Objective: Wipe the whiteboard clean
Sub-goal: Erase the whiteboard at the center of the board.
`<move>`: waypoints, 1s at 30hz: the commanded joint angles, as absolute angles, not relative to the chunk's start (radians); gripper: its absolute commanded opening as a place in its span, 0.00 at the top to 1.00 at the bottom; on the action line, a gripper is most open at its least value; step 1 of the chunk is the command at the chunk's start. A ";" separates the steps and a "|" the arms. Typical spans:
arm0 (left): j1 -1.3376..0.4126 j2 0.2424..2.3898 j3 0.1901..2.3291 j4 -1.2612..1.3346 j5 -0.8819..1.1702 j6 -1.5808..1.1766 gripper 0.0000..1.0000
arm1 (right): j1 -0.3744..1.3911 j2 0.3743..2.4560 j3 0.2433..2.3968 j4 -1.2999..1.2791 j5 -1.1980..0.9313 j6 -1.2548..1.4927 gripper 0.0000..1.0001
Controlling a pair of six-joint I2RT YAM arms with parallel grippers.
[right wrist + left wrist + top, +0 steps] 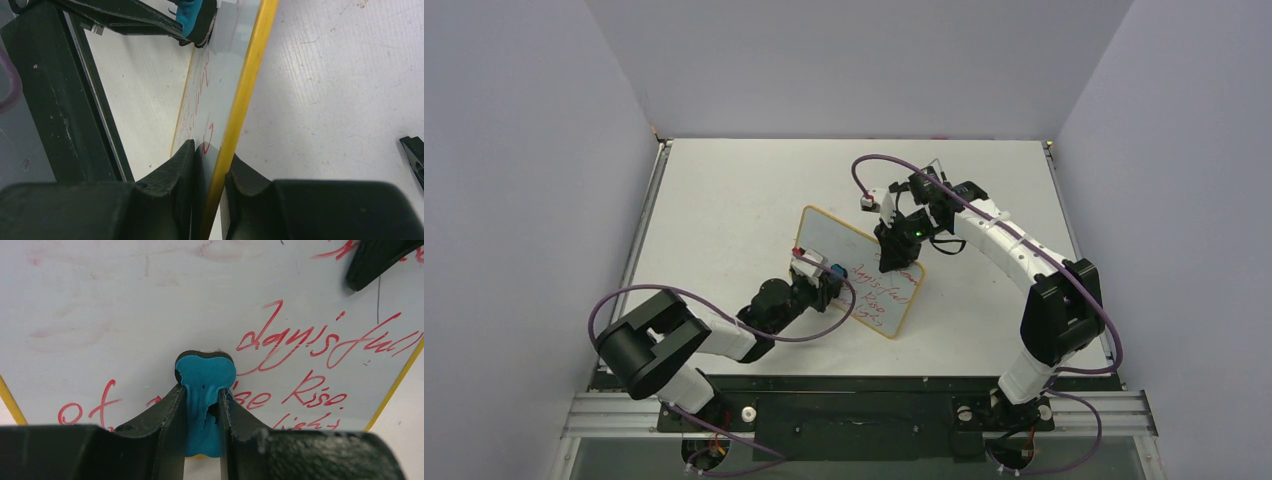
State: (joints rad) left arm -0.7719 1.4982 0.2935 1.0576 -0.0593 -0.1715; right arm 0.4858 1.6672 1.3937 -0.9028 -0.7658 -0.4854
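**Entry: whiteboard, eraser, two pincers**

Top view. Item one: whiteboard (827,236), at the middle of the table (724,190), between my two arms. Red writing (879,290) fills its lower right half; the upper left half is bare. Item two: my left pincer (829,272), at the board's left face, carrying a blue-and-black eraser (835,269). Item three: my right pincer (892,262), set on the board's upper right edge.

Left wrist view. My left pincer (202,395) is clamped on the eraser (205,371), whose black pad presses against the whiteboard (150,315). Red writing (300,340) lies right of and below the eraser; faint pink smears lie above and to its left.

Right wrist view. My right pincer (212,160) is clamped on the whiteboard's yellow-toned frame (245,90), one finger on each face. The eraser (192,15) touches the board's face at the top.
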 commanded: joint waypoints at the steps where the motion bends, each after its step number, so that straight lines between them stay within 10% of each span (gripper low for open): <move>1: -0.797 1.550 0.280 1.120 -0.100 -0.176 1.00 | 0.520 1.705 1.363 -0.974 -0.705 -0.574 1.00; 16: -0.568 1.402 0.428 0.892 -0.056 -0.213 1.00 | 0.522 1.703 1.364 -0.973 -0.704 -0.575 1.00; 30: -0.761 1.452 0.542 0.870 0.100 -0.175 1.00 | 0.521 1.706 1.364 -0.974 -0.704 -0.575 1.00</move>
State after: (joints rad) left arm -0.6617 1.4281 0.4782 0.8036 -0.0025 -0.1932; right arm 0.4801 1.6672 1.3937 -0.9161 -0.7506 -0.4629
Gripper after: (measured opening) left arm 0.199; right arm 0.172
